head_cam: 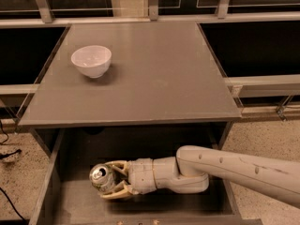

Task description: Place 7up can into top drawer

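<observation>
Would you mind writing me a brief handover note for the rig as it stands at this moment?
The end effector is shut on the 7up can, inside the open top drawer, left of centre.
Can: tilted, top toward the camera; whether it touches the drawer floor I cannot tell.
Done: drawer open, can carried in.
Left: set the can down, release, withdraw the arm.
The white bowl sits on the tabletop.

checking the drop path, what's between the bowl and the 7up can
Camera view: only bare tabletop; gripper holds 7up can down in the top drawer.
</observation>
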You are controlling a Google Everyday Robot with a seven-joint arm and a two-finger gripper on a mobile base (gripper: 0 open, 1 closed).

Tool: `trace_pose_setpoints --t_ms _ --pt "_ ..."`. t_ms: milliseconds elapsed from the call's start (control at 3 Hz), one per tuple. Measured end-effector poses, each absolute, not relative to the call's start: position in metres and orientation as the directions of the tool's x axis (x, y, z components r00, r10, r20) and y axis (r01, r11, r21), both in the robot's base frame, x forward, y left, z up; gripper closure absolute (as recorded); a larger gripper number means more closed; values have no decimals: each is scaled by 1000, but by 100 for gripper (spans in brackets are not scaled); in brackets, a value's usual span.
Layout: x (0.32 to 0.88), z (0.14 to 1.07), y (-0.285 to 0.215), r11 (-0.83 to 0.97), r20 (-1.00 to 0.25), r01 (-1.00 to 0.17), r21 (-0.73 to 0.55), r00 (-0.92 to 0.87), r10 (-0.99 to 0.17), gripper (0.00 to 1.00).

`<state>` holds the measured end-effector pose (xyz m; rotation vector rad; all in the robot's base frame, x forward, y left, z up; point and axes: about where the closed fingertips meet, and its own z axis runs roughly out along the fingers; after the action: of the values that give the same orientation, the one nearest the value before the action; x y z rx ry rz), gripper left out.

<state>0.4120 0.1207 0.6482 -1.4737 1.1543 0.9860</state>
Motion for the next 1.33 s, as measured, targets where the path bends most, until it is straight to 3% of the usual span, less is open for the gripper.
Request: trace_pose_setpoints --t_ms 1333 --pt "403 635 125 -50 -982 -991 -121 127 -138 100"
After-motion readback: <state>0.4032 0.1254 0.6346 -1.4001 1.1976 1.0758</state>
